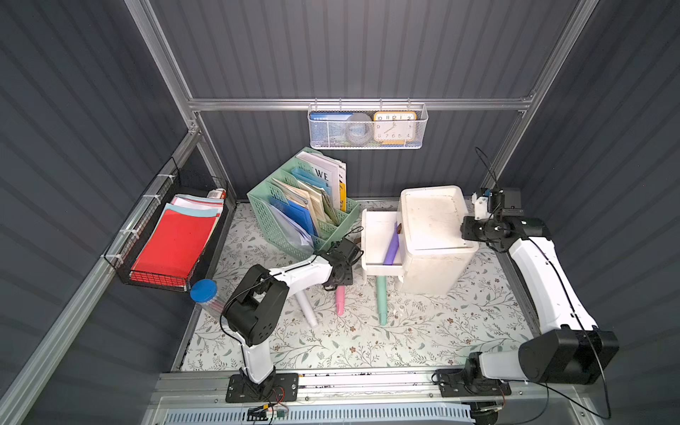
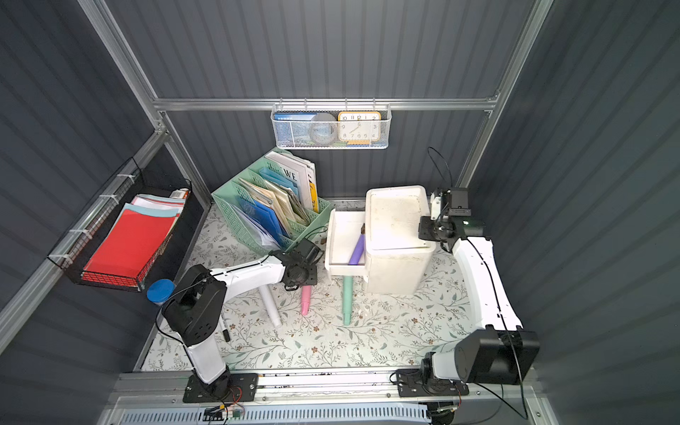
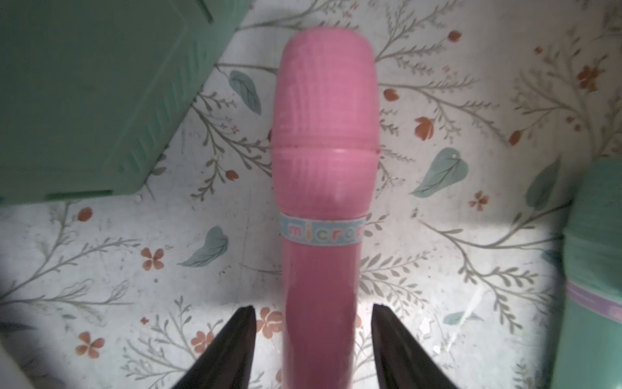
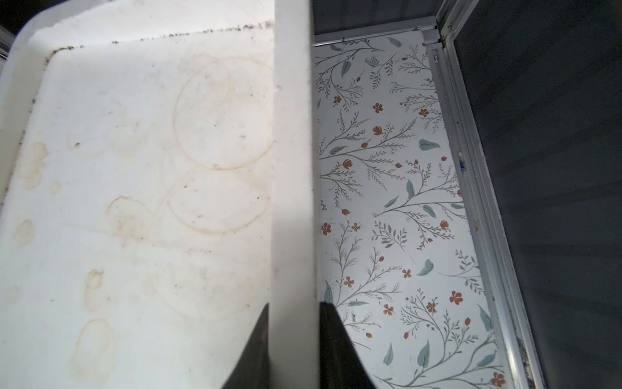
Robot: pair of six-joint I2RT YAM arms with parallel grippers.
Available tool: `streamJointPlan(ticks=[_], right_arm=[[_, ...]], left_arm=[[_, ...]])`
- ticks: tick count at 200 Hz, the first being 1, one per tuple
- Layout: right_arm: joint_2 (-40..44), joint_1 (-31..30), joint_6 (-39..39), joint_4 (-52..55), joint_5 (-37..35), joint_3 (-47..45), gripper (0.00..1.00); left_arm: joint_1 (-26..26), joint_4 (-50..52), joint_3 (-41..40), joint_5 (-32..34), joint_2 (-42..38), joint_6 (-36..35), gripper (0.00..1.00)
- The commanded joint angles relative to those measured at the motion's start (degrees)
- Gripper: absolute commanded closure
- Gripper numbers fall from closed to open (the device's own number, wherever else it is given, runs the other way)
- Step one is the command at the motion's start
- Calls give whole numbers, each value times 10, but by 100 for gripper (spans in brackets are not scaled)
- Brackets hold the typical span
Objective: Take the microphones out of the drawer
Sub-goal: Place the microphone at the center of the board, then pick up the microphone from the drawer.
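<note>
The left claw [image 3: 313,307] hangs low over a pink microphone [image 3: 323,134] that lies flat on the flowered tabletop [image 1: 404,342]. Its two dark fingers [image 3: 232,350] are spread wide on either side of the handle, and tabletop shows in the gap on each side, so nothing is gripped. A pale blue band of coloured letters circles the pink barrel.

In both top views the pink microphone [image 1: 340,300] sits to the left of the pulled-out white drawer [image 1: 375,228], toward the front, its upper end hidden under the left wrist. A purple microphone [image 1: 392,246] lies slanted inside the drawer, one end against the front wall.

Across the scene, the right claw [image 4: 294,304] is pinched tight on the raised rim of the stained white cabinet [image 4: 134,168], one finger on each side of the rim at the cabinet's right edge.

A green microphone [image 1: 381,300] lies just beside the pink one, its far end tucked under the drawer front. A white microphone [image 1: 307,309] lies on the pink one's other side, partly under the left arm. A green file rack [image 1: 294,220] full of papers stands behind them, near the drawer's outer corner.
</note>
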State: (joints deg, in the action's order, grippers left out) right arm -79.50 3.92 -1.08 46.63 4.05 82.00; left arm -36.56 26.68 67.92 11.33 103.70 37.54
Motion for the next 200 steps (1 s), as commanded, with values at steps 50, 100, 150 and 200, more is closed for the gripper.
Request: streamJointPlan(ticks=[50,100,150,200], right_arm=[[-2,3,-50,67,60,-33,99],[-3,3,-52,68,61,-30,99],[-4,3,-53,68,61,-30,99],[-4,3,-55,70,60,-30,99]], left_arm=[[-1,42,82,24,-61,-10,40],[0,44,155,8,-66,-38,40],[-1,37,232,-71,-35,-92,40],[-1,30,291,-164,21,-129,41]])
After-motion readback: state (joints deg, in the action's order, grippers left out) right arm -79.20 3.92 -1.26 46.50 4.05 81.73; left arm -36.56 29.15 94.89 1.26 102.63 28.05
